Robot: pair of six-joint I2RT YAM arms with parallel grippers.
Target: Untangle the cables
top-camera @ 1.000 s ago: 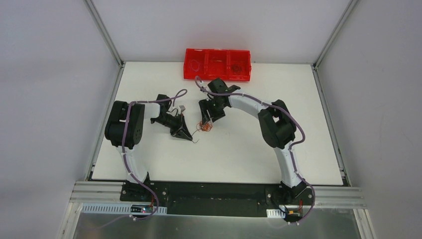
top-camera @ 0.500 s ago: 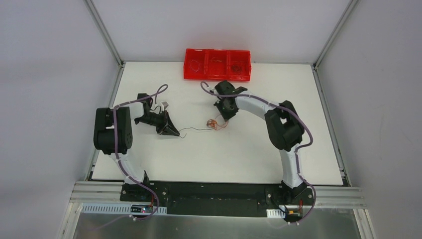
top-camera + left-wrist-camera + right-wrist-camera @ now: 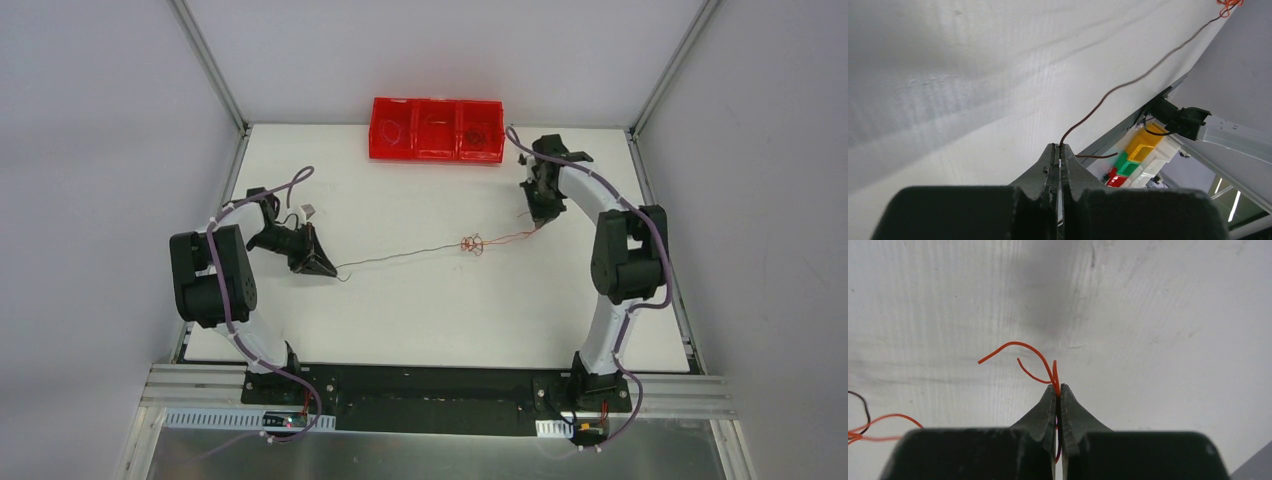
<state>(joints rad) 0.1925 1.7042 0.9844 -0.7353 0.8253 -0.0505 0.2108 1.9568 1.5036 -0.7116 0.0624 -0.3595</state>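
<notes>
Across the white desk point(image 3: 420, 320), left hand point(image 3: 327, 269) clenches the dark cable point(image 3: 400, 258), right hand point(image 3: 541, 214) the orange cable point(image 3: 508, 237); mostly stretched out, one small knot point(image 3: 471, 243) between them awaits undoing.

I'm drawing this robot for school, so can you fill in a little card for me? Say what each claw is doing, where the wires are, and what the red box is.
left gripper: shut on the end of the dark wire
right gripper: shut on the end of the orange wire
knot: small orange tangle where the two wires meet, nearer the right gripper
layout: wires run in one line across the table, gripper to gripper
red tray: three compartments, at the table's far edge
</notes>
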